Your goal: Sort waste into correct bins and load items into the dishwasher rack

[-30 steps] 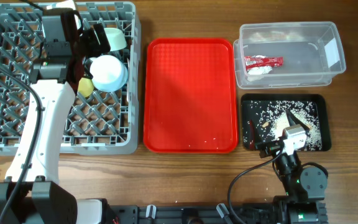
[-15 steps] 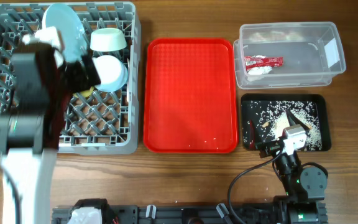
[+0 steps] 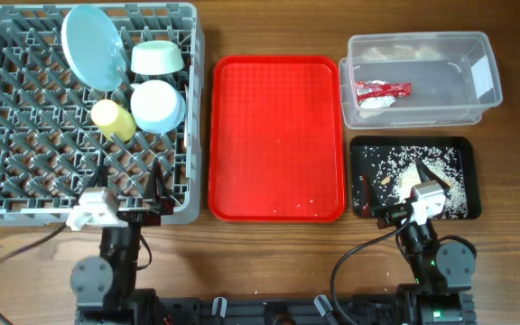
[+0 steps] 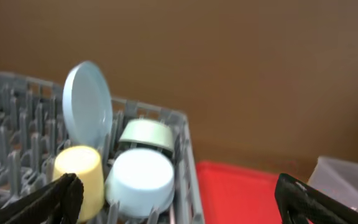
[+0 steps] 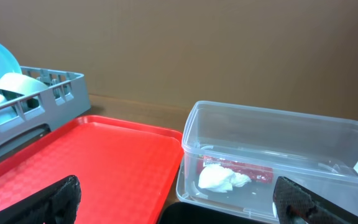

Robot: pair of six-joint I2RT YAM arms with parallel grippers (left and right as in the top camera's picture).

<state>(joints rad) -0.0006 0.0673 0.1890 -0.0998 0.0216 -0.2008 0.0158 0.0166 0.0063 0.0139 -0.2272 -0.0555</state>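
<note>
The grey dishwasher rack holds the pale blue plate on edge, the pale green bowl, the pale blue bowl and the yellow cup. In the left wrist view the plate, both bowls and the cup stand ahead. The clear tub holds the red sachet and the tissue. The black tray holds rice grains. My left gripper is open and empty at the rack's front edge. My right gripper is open and empty over the black tray's front. Fork and spoon are not visible.
The red tray lies between the rack and the bins, with a few white grains near its front edge. Both arms sit folded at the table's front edge. A white label is on the tub's right wall.
My left arm has drawn back from over the rack to the table's front edge, leaving the plate upright and the yellow cup uncovered. The right arm has not moved.
</note>
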